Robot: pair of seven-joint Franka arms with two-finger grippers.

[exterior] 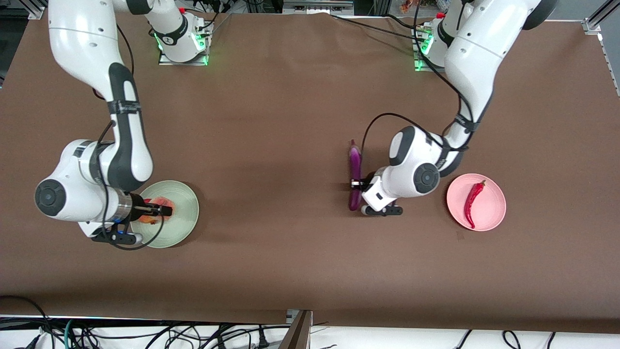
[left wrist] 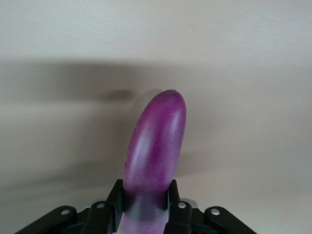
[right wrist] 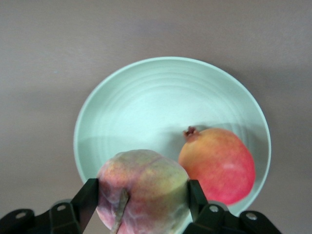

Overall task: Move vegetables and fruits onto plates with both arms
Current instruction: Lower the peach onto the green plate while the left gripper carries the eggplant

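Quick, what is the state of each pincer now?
Left pincer: closing around the eggplant on the table.
Right pincer: shut on the peach, over the green plate.

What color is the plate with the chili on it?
The plate under the chili is pale pink, seen best in the front view.

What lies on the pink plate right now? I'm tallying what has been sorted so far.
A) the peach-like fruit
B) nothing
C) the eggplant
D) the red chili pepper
D: the red chili pepper lies alone on the pink plate, while the eggplant is on the table between the left gripper fingers.
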